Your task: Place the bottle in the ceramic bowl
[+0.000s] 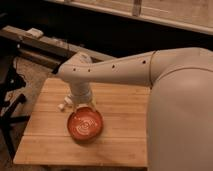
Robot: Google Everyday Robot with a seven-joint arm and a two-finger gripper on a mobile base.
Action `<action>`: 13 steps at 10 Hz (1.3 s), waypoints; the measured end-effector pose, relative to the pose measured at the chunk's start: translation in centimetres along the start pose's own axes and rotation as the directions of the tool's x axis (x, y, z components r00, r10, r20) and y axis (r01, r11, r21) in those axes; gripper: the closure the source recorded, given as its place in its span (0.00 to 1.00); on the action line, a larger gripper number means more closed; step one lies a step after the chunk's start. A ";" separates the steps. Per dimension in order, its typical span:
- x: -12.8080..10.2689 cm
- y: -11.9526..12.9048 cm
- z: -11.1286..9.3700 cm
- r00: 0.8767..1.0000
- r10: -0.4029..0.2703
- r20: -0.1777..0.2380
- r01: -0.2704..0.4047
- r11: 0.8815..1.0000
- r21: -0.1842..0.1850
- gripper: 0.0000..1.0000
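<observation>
The ceramic bowl (85, 124), orange-red with a pale swirl inside, sits on the wooden table (120, 135) near its left middle. My arm reaches in from the right and bends down, so the gripper (81, 104) hangs just behind the bowl's far rim, well above the table. A tiny whitish bottle (63, 105) lies on the table just left of the gripper and behind and to the left of the bowl. The wrist hides most of the gripper.
The table's left edge and front edge are close to the bowl. A dark stand (10, 100) is on the floor at the left. A dark bench or shelf (45, 45) runs behind the table. My large white arm body (180, 110) fills the right side.
</observation>
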 end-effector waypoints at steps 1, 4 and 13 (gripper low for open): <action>0.0 0.0 0.0 1.000 0.000 0.000 0.000 1.000 0.000 0.35; 0.0 -0.1 0.0 1.000 0.001 0.000 -0.001 1.000 0.000 0.35; -2.2 -0.6 0.1 0.997 -0.071 0.011 0.071 0.997 0.004 0.35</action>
